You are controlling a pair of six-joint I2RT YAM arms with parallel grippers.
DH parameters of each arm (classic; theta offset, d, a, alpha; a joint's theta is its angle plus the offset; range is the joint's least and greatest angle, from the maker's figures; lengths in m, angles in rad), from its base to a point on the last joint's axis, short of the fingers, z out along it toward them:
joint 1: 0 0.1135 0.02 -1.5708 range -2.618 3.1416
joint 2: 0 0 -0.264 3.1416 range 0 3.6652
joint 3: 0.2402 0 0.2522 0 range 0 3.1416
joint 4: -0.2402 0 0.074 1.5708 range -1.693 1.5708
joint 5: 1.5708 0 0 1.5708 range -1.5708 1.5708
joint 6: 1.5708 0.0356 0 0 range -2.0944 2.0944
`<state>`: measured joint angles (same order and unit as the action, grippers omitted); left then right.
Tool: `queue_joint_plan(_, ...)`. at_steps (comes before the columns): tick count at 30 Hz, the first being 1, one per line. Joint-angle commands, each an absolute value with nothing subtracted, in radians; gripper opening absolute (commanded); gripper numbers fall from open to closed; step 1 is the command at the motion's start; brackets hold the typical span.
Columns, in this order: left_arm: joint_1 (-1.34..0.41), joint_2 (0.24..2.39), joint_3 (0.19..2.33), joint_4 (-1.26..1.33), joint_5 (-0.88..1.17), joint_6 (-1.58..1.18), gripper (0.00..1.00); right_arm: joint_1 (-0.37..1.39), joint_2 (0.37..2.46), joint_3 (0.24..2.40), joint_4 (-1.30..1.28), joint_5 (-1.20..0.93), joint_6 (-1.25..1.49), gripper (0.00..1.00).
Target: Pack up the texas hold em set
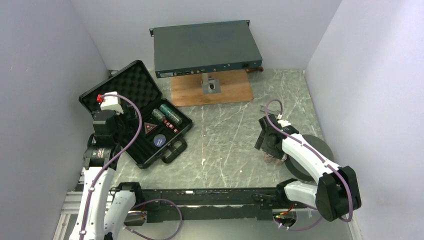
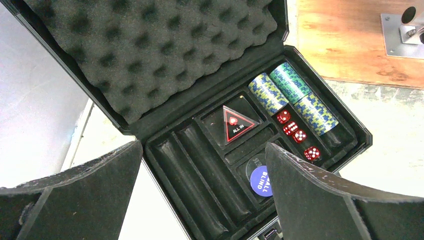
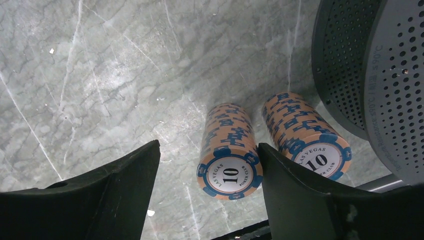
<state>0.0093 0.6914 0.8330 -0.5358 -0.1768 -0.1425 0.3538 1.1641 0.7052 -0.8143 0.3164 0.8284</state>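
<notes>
The black case [image 1: 131, 150] lies open at the left, its egg-crate foam lid [image 2: 150, 50] raised. Inside are green-blue chip stacks [image 2: 295, 97], several red dice [image 2: 296, 133], a red triangle marker [image 2: 237, 124] and a blue round disc [image 2: 260, 181]. My left gripper [image 2: 202, 195] is open and empty above the case's empty chip slots. My right gripper [image 3: 207, 185] is open, its fingers on either side of an upright orange chip stack [image 3: 229, 150] on the table. The stack is close to the right finger. A second orange stack [image 3: 305, 135] stands just outside that finger.
A big flat grey rack unit [image 1: 206, 47] sits on a wooden board [image 1: 210, 92] at the back. A dark grey perforated ring [image 3: 370, 75] lies right beside the orange stacks, at the table's right side [image 1: 317, 150]. Walls close in left, right and back.
</notes>
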Motion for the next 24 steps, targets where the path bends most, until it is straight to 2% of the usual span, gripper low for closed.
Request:
queue_joint_plan(1,0.006,0.694,0.835,-0.498,-0.167,-0.129,1.0,0.35,1.162,0.702,-0.799,0.334,0.823,0.73)
queue_joint_plan(4,0.006,0.695,0.836,-0.498,-0.168,-0.129,1.0,0.351,1.158,0.699,-0.807,0.327,0.83,0.68)
queue_joint_plan(7,0.006,0.695,0.835,-0.498,-0.169,-0.127,1.0,0.351,1.159,0.697,-0.81,0.314,0.828,0.57)
queue_joint_plan(13,0.006,0.695,0.834,-0.498,-0.167,-0.127,1.0,0.351,1.148,0.691,-0.803,0.308,0.825,0.21)
queue_joint_plan(15,0.006,0.696,0.836,-0.498,-0.168,-0.128,1.0,0.351,1.143,0.693,-0.799,0.307,0.816,0.11)
queue_joint_plan(20,0.006,0.696,0.836,-0.497,-0.159,-0.128,1.0,0.351,1.137,0.732,-0.789,0.297,0.776,0.0)
queue_joint_plan(24,0.006,0.686,0.832,-0.493,-0.076,-0.1,1.0,0.351,1.137,0.771,-0.741,0.215,0.732,0.0)
